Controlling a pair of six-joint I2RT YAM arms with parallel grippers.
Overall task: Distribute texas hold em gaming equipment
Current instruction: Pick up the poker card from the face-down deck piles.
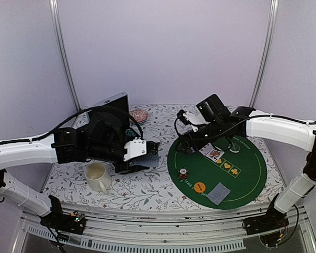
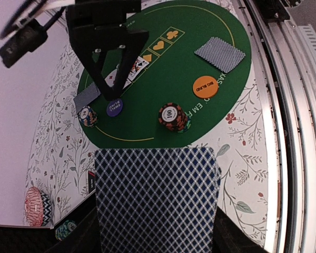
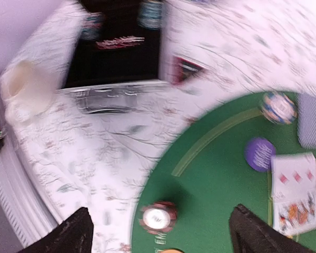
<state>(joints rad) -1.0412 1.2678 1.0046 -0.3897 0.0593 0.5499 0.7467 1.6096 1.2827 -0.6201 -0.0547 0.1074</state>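
My left gripper (image 1: pixel 147 154) is shut on a deck of blue-diamond-backed playing cards (image 2: pixel 155 200), held over the floral cloth left of the green mat (image 1: pixel 242 174). On the mat lie a red striped chip stack (image 3: pixel 157 217), an orange disc (image 2: pixel 206 87), a purple disc (image 3: pixel 260 154), a blue-white chip stack (image 2: pixel 87 116), face-up cards (image 1: pixel 213 153) and face-down cards (image 1: pixel 218 193). My right gripper (image 3: pixel 160 213) hovers open over the mat's left part. The red chip stack lies on the mat below, between its fingers; nothing is held. The right wrist view is blurred.
A cream mug (image 1: pixel 97 175) stands on the cloth near the front left. A black case (image 1: pixel 110 108) sits behind my left arm, with a pink striped round object (image 1: pixel 139 114) beside it. The table's metal front rail (image 2: pixel 284 132) runs along the mat's near side.
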